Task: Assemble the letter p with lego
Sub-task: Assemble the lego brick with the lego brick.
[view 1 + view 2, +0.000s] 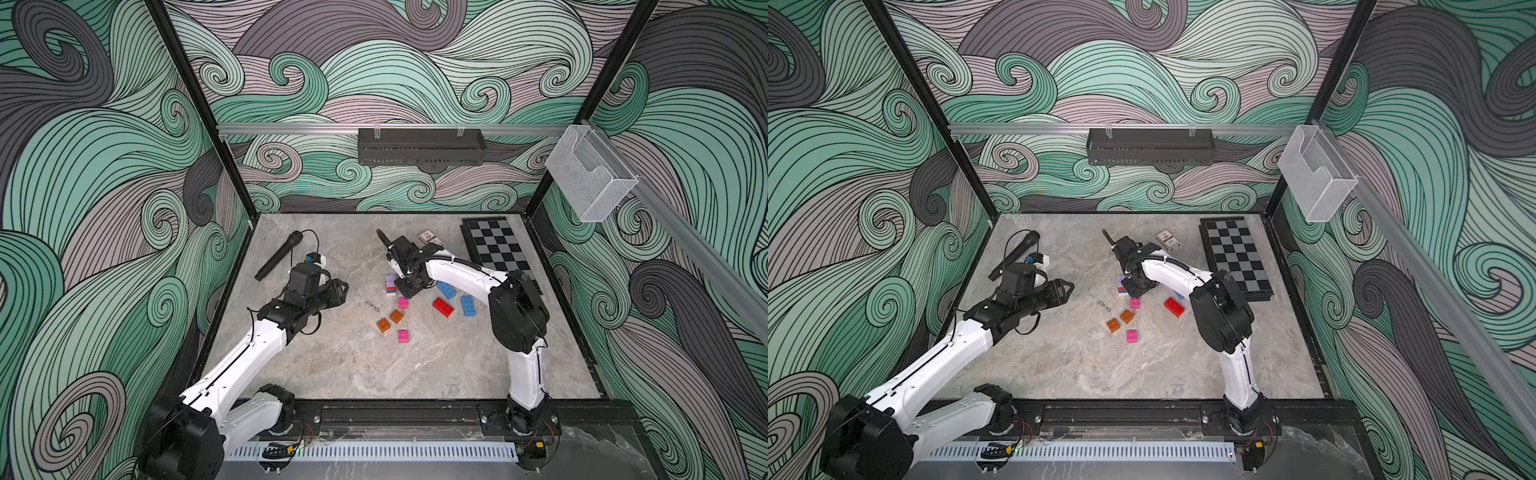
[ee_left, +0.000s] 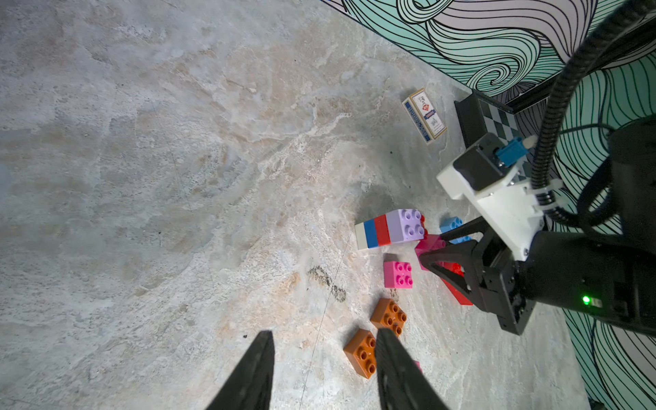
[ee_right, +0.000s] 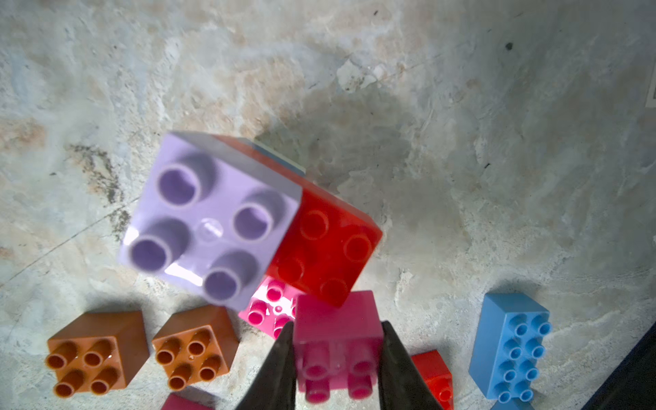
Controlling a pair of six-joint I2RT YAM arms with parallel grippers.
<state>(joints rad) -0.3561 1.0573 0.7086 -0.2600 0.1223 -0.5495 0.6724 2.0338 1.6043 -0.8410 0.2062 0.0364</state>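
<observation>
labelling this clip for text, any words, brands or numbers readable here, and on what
No text can be read here.
Card box: printed label and emblem, too small and blurred to read.
Lego: no lettering shows on studs or sides.

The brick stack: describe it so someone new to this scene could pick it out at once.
Find the chessboard at the table's far right edge. Left of it, mid-table, the stack stands beside the right end effector, which grips a pink brick. Only it is layered: white, blue, red, lilac on top.
</observation>
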